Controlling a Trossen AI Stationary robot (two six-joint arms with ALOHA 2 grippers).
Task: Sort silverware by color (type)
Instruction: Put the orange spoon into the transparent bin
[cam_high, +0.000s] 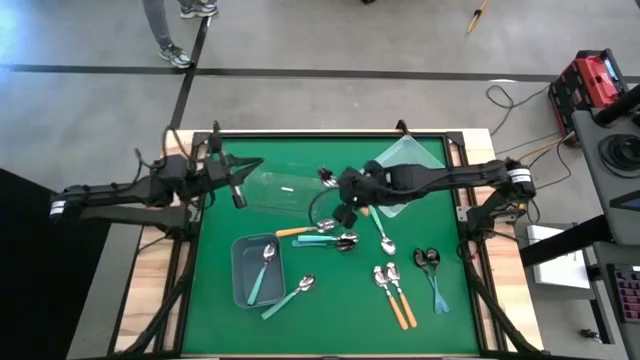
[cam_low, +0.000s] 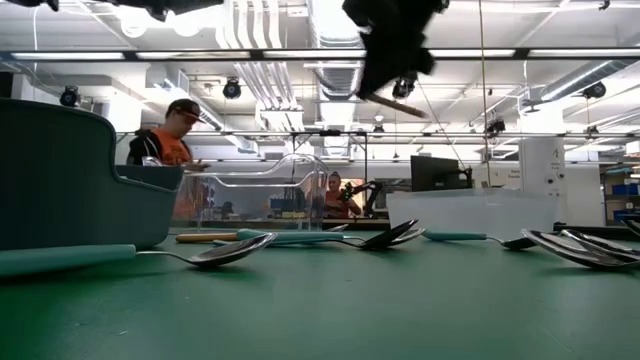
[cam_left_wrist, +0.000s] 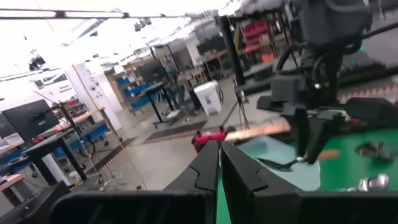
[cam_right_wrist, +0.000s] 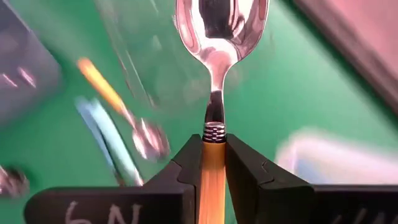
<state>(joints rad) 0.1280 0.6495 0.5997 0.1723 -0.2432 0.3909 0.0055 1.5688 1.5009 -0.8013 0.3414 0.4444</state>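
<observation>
Right tool clenched on orange-handled spoon (bowl pointing forward), raised above green tabletop. Left tool fully clenched, empty, beside clear bin.

A green-topped table carries a grey plastic bin near its left front, a clear plastic bin toward the back, and a clear lid or tray at the back right corner. Beyond the table, a person in an orange shirt stands in the workshop. A red case sits on the floor at right.
</observation>
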